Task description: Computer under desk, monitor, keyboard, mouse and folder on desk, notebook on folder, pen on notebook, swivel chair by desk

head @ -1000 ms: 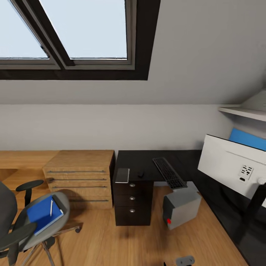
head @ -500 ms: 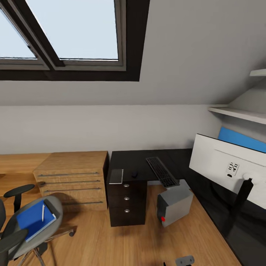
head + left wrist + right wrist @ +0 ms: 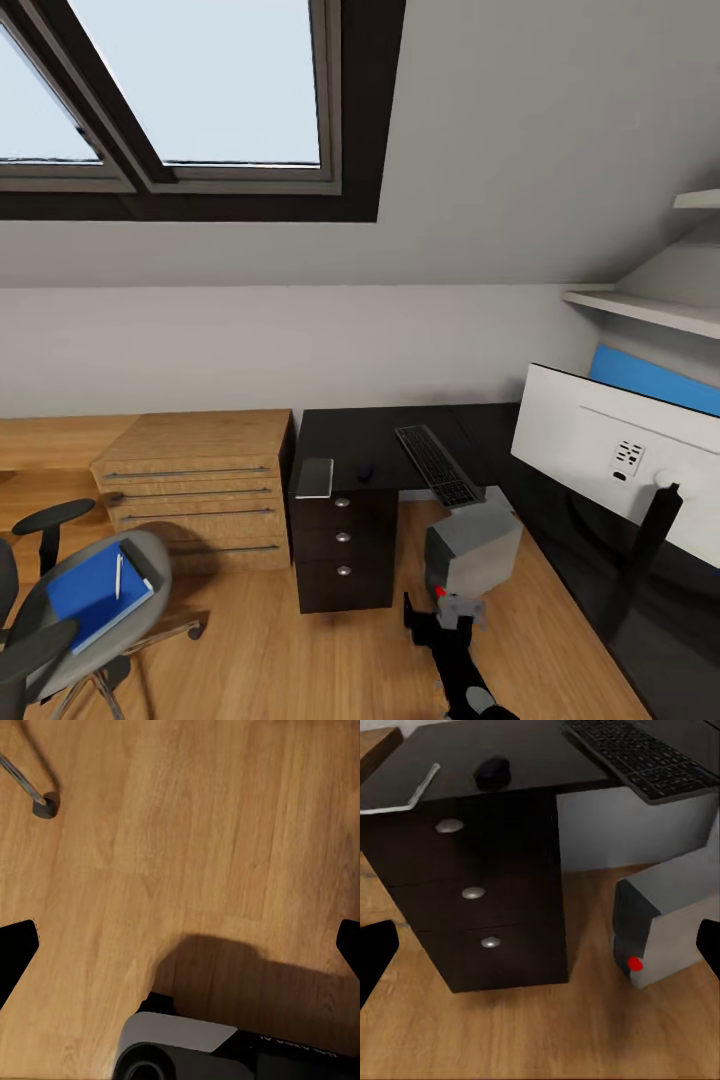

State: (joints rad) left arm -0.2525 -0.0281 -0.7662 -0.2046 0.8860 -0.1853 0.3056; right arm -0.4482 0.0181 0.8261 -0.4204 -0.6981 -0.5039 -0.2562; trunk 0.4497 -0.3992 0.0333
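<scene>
With our right gripper (image 3: 437, 612) spread wide and empty at lower centre beside the computer (image 3: 472, 545), we should push squarely, sliding it under the desk (image 3: 360, 436).

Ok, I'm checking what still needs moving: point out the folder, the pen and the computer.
folder (image 3: 88, 592), head view, bare blue cover.
pen (image 3: 118, 577), head view, middle of its shaft.
computer (image 3: 679, 924), right wrist view, grey side panel.

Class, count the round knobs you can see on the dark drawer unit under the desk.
3, stacked in one column on the drawer unit: top knob, middle knob, bottom knob. Its other sides are hidden, so more are possible.
</scene>
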